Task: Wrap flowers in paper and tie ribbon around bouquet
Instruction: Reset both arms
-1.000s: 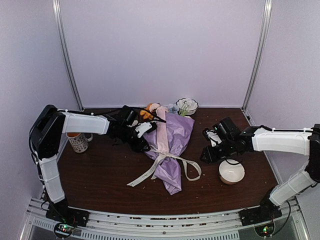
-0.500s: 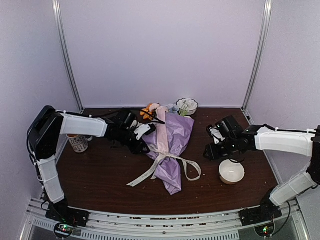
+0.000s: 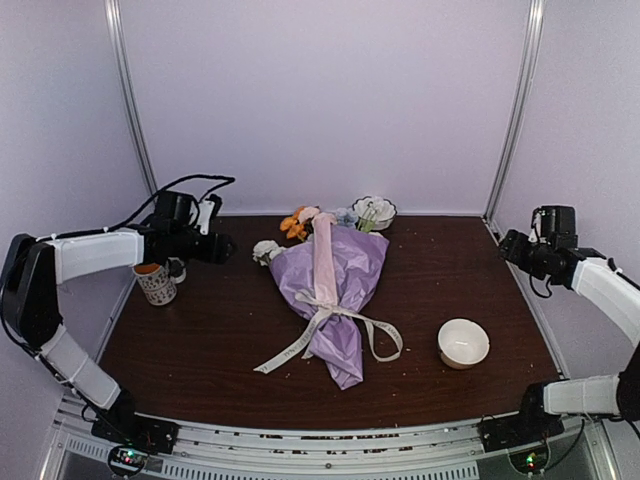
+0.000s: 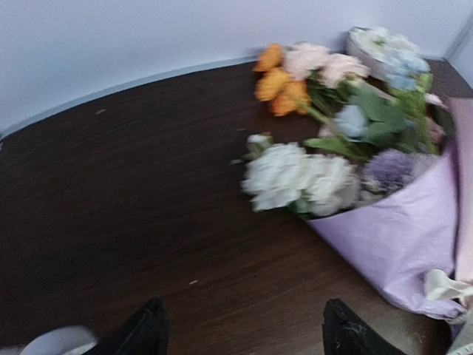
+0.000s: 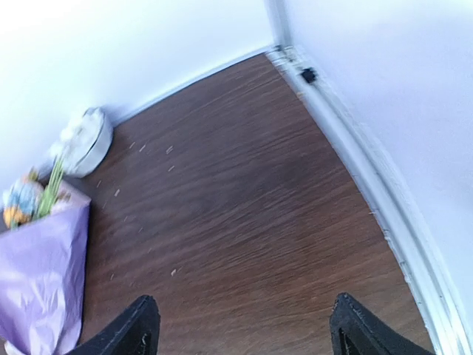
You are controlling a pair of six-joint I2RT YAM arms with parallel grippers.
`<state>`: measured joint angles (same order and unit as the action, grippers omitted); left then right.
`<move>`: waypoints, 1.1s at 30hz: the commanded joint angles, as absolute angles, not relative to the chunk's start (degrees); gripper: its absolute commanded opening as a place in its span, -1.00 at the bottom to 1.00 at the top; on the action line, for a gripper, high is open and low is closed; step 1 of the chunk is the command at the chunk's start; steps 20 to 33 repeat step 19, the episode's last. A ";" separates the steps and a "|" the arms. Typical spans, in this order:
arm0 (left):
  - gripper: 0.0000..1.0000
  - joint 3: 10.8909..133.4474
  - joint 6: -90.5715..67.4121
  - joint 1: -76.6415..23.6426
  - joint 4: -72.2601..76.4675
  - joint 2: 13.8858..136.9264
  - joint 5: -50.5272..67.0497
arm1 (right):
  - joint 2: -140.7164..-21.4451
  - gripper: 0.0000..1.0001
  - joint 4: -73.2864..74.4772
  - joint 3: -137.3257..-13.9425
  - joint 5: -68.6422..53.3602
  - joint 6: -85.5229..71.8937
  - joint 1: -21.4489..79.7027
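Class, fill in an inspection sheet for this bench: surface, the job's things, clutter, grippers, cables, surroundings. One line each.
Surface: dark wooden table, with small pale specks scattered on it.
Job's things: bouquet lies mid-table, purple paper wrapped around the flowers, cream ribbon tied round it, ends trailing.
Clutter: mug at the left edge; white bowl near the right; second bowl at the back.
Grippers: left gripper and right gripper both open, empty, apart from the bouquet.
Cables: black cable loops above the left arm.
Surroundings: plain pale walls, metal corner posts.
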<state>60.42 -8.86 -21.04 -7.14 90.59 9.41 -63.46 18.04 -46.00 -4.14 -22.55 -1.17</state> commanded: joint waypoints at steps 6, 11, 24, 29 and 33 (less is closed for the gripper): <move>0.68 45.09 -16.85 -14.93 0.54 76.79 -26.71 | -61.70 0.64 5.47 -37.13 -11.72 -27.49 -10.71; 0.81 42.95 -15.68 -12.23 1.55 74.66 -25.81 | -61.84 0.66 3.91 -35.64 -12.44 -27.40 -11.50; 0.86 40.02 -8.52 -12.21 4.62 71.91 -30.41 | -61.34 0.62 1.55 -33.07 -11.43 -27.63 -11.51; 0.86 40.02 -8.52 -12.21 4.62 71.91 -30.41 | -61.34 0.62 1.55 -33.07 -11.43 -27.63 -11.51; 0.86 40.02 -8.52 -12.21 4.62 71.91 -30.41 | -61.34 0.62 1.55 -33.07 -11.43 -27.63 -11.51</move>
